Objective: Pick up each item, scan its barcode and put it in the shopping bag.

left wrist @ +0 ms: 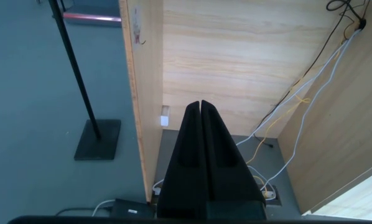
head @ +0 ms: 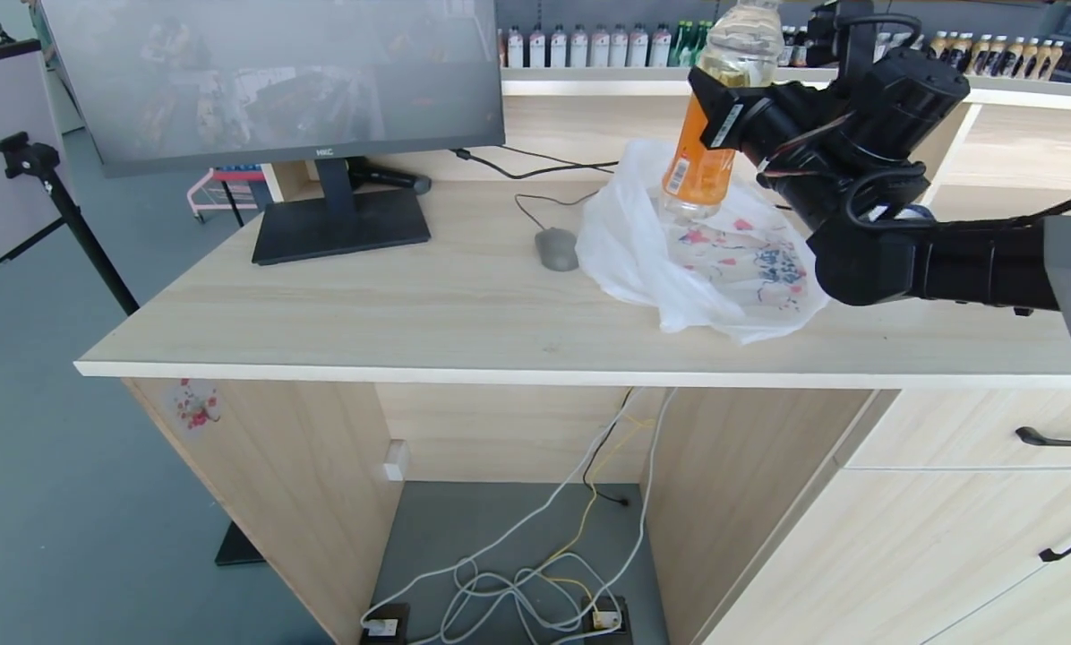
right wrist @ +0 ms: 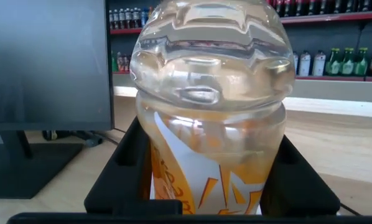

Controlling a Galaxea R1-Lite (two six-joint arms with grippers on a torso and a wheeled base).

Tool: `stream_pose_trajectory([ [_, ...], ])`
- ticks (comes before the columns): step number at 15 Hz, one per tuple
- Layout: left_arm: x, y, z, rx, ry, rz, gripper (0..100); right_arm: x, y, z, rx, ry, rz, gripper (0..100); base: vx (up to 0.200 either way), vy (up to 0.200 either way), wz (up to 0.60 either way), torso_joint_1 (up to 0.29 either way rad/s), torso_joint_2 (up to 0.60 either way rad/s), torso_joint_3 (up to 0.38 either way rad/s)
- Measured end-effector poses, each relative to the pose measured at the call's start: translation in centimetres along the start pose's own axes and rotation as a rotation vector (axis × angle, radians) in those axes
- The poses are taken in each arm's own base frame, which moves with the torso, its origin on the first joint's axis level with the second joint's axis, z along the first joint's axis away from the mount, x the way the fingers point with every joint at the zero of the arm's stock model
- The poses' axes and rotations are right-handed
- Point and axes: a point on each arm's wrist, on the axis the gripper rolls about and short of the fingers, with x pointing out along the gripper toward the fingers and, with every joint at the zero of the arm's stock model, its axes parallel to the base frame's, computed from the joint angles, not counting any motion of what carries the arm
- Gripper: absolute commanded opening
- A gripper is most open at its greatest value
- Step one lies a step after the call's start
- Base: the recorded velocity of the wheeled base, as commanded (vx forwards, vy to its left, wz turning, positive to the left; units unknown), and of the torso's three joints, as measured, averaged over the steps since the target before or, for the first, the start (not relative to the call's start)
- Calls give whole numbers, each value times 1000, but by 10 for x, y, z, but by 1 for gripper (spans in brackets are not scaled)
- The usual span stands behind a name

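No wording legible. The bottle (head: pixel 740 49) bears a barcode (head: pixel 676 176) at 8 o'clock of its orange label (head: pixel 710 166); the monitor (head: pixel 267 81), a small logo (head: pixel 323 152) at 6 o'clock.

Item count: one clear plastic bottle with orange label (head: pixel 698 170); one white printed plastic shopping bag (head: pixel 643 260); one grey computer mouse (head: pixel 556 248); one black flat-screen monitor (head: pixel 267 81).

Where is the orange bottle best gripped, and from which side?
Grip the bottle around its straight labelled middle, from the side, as the right hand does. It is near upright above the shopping bag; its clear end is curved, so a grip might slip.
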Motion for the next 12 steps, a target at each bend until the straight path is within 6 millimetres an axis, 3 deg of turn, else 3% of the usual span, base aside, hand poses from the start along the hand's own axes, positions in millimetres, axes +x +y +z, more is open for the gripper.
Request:
stream_pose_trajectory([
  [3, 0, 0, 0, 0, 0, 0, 0, 9, 1, -20, 8, 43, 25, 0, 0, 0, 0, 0, 0, 0],
  [8, 0, 0, 0, 0, 0, 0, 0, 8, 1, -78, 23, 224, 18, 0, 0, 0, 0, 0, 0, 0],
  [12, 0, 0, 0, 0, 0, 0, 0, 6, 2, -99, 25, 273, 21, 0, 0, 0, 0, 0, 0, 0],
])
